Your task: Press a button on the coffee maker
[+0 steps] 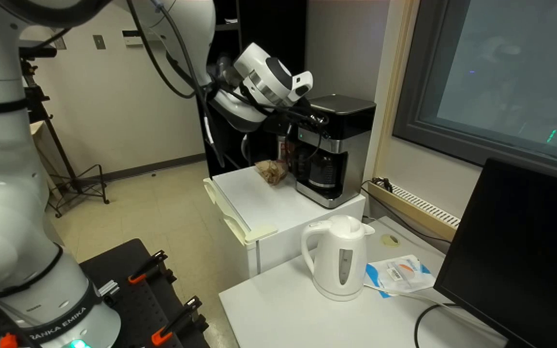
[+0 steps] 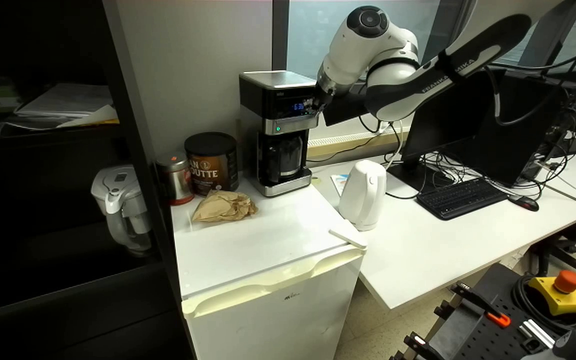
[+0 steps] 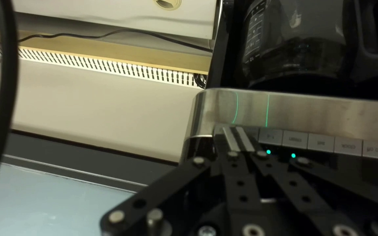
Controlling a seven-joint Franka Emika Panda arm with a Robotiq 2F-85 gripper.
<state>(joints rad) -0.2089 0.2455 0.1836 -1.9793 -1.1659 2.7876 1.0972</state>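
I have the coffee maker (image 2: 290, 123) upright on a small white fridge (image 2: 268, 240), its dark glass carafe (image 2: 287, 156) seated below the silver-grey band. In an exterior view a blue display (image 2: 298, 106) glows on its black upper front. My wrist feed shows a row of labelled buttons (image 3: 322, 144) along the seam between that black panel and the band, lettering upside down, two green dots lit beside it.

My fingers (image 3: 230, 139) are together, with the tips over the end of the row that lies to the right as one faces the coffee maker. They hide whatever is under them, and I can't tell whether they press on it or sit just off it. The arm (image 2: 403, 80) reaches in from the coffee maker's right.

To the coffee maker's left stands a brown tin (image 2: 211, 167) with a black lid, and past it a metal canister (image 2: 175, 180) with a red base. A crumpled paper bag (image 2: 224, 206) lies in front of these, near the coffee maker. Farther left, a dark shelf unit (image 2: 132, 100) holds a water pitcher (image 2: 125, 210).

On the coffee maker's right, lower down, the white bench (image 2: 418, 250) carries an upright white kettle (image 1: 339, 261) and a white-and-blue packet (image 1: 399, 274). Well apart on that side are a monitor (image 1: 515, 251), a keyboard (image 2: 460, 198) and a mouse (image 2: 524, 202).
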